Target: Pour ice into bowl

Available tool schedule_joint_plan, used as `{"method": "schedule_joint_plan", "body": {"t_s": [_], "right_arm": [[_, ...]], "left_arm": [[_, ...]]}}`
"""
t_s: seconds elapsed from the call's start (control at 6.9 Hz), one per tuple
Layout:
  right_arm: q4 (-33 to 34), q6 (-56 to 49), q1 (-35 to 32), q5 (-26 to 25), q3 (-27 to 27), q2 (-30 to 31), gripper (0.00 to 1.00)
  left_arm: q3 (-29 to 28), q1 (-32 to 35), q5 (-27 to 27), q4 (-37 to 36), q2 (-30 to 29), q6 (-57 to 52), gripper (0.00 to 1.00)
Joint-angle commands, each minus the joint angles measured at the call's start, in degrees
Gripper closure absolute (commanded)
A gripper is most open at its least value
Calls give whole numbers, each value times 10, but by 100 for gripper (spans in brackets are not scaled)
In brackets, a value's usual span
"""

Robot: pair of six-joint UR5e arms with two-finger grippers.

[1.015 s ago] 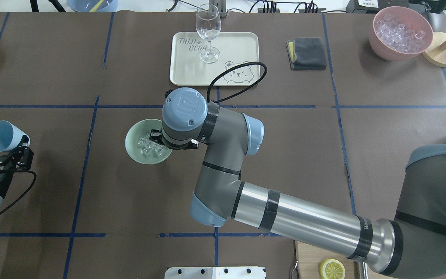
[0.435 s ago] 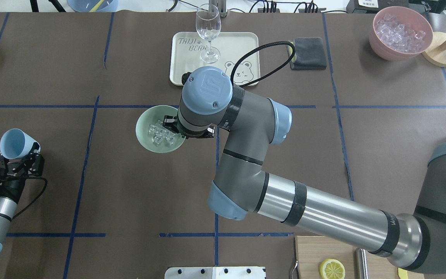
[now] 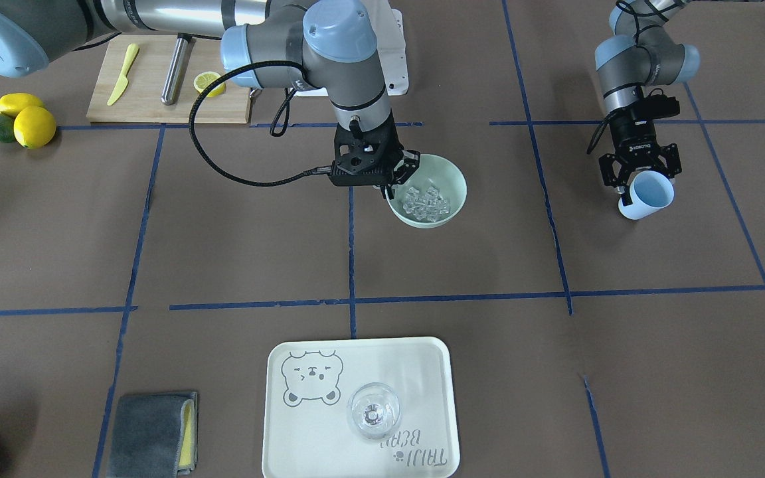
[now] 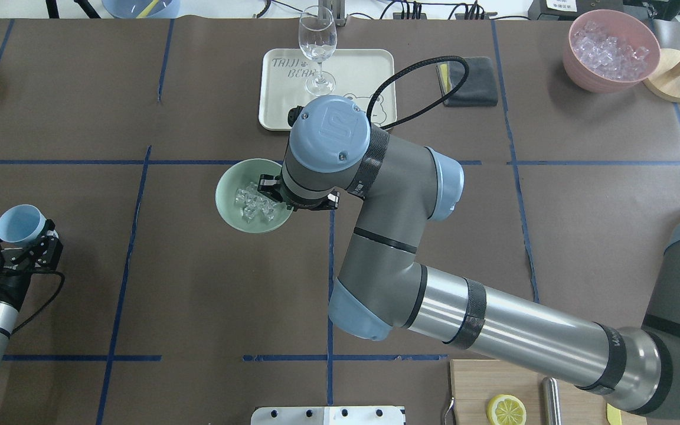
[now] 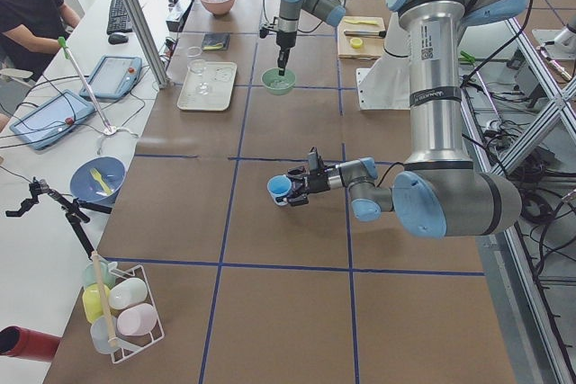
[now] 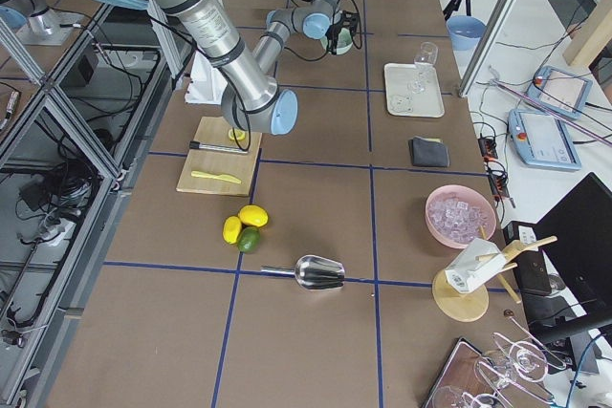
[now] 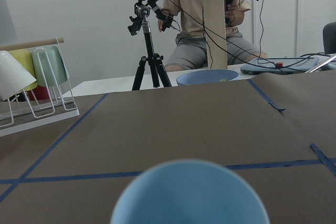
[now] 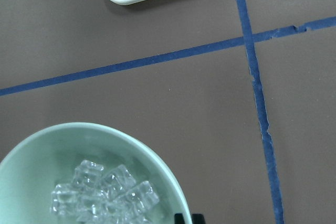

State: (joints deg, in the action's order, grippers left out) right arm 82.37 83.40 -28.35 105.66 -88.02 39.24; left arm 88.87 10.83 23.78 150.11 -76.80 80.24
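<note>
— Where's the ice (image 3: 425, 201)?
— In the mint bowl (image 3: 426, 223), mid-counter (image 3: 223, 252). My right jaws pinch its rim, I'd guess to steady or shift it. Left jaws are letting go of the blue cup (image 3: 649, 197), well apart; it looks empty, so pouring seems done.

Bowl (image 4: 228, 189): 1, round, pale mint-green, smooth matte finish. Upright, mouth up, at the middle of the table (image 4: 139, 88), just beside a crossing of blue tape lines (image 4: 186, 162).

Ice (image 4: 252, 205): a handful of small clear glassy cubes, in 1 loose cluster on the bowl's floor, all within the rim.
</note>
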Motion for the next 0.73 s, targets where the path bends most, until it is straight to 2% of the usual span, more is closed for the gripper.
{"method": "schedule_joint_plan", "body": {"t_s": [0.0,0.29,0.58], "right_arm": [[7,-2,-3,1,-24,18,100],[7,-11,-7,0,-40,35,100],[8,-19,-10,1,-53,49,100]], "left_arm": [[-6,1,-4,0,2,0,0],[17,2,-2,0,2,-3,0],[66,5,0,0,33,-16,0]]}}
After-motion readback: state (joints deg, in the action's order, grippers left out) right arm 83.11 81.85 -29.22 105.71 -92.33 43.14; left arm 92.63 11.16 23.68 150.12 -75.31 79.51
